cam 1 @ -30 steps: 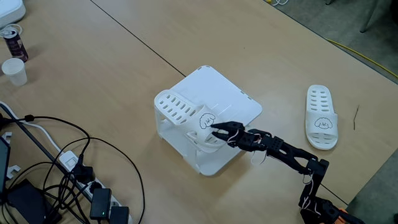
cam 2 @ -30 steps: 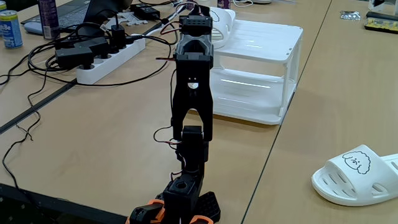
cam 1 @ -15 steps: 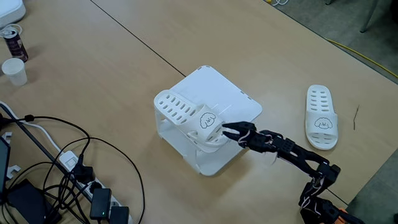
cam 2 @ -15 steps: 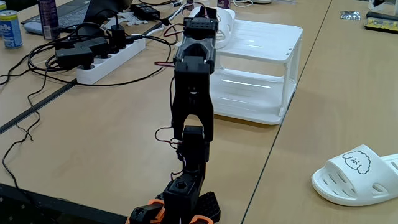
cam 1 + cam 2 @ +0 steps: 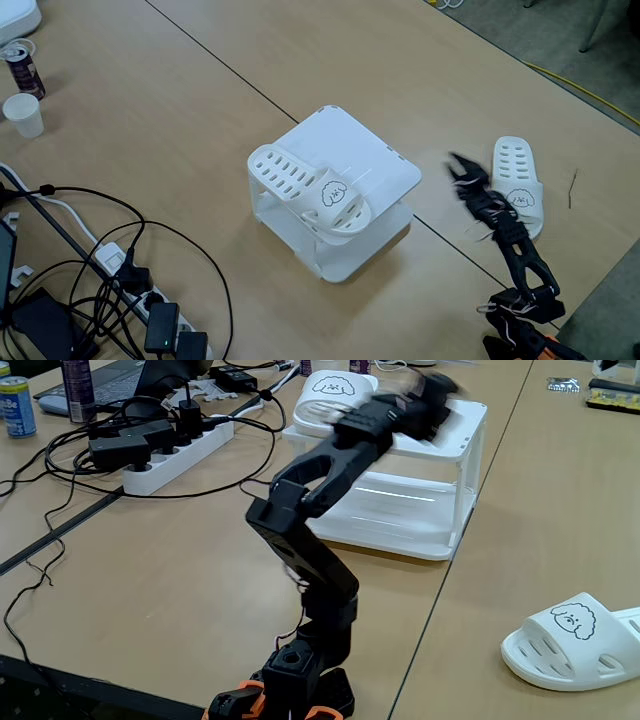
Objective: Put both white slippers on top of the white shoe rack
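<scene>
While my arm's black two-finger gripper (image 5: 456, 170) hangs blurred above the tan wooden table (image 5: 180, 110), its jaws look spread and hold nothing; it sits between rack and loose slipper in a fixed view.

Item: white perforated rubber slipper with cartoon face (image 5: 311, 190), lying on the left part of the boxy white plastic two-tier shoe rack (image 5: 370, 165), toe overhanging the front edge.

Item: matching second white slipper (image 5: 518, 187), flat on the table just right of the gripper, also seen in a fixed view (image 5: 570, 640).

Item: black cables and power strip (image 5: 150, 310), lower left.
</scene>
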Robot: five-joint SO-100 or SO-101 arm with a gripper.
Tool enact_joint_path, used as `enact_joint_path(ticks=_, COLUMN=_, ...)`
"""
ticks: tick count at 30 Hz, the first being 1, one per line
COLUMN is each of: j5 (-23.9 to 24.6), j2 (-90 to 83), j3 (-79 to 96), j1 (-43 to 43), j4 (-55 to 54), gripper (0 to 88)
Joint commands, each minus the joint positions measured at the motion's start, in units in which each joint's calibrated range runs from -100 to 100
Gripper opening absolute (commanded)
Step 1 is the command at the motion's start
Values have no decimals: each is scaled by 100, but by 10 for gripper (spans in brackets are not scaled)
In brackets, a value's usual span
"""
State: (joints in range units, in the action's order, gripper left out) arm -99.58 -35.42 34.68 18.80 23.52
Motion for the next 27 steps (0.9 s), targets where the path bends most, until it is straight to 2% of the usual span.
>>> enact_joint_path(ticks=1, j5=-42, j2=-290, j3=767, j1=1368, j4=-100, gripper=108)
enact_joint_path(ticks=7, j5=-42, j2=-248, j3=2508, j1=2149, j4=-1230, gripper=108)
enact_joint_path(ticks=12, j5=-42, j2=-206, j3=3681, j1=2388, j4=-1938, gripper=113)
enact_joint_path(ticks=14, j5=-42, j2=-206, j3=4015, j1=2413, j4=-2223, gripper=147)
enact_joint_path(ticks=17, j5=-42, j2=-189, j3=4231, j1=2413, j4=-2455, gripper=185)
enact_joint_path(ticks=20, j5=-42, j2=88, j3=4195, j1=2421, j4=-2481, gripper=190)
enact_joint_path(ticks=27, j5=-42, j2=1148, j3=3807, j1=2421, j4=-3517, gripper=191)
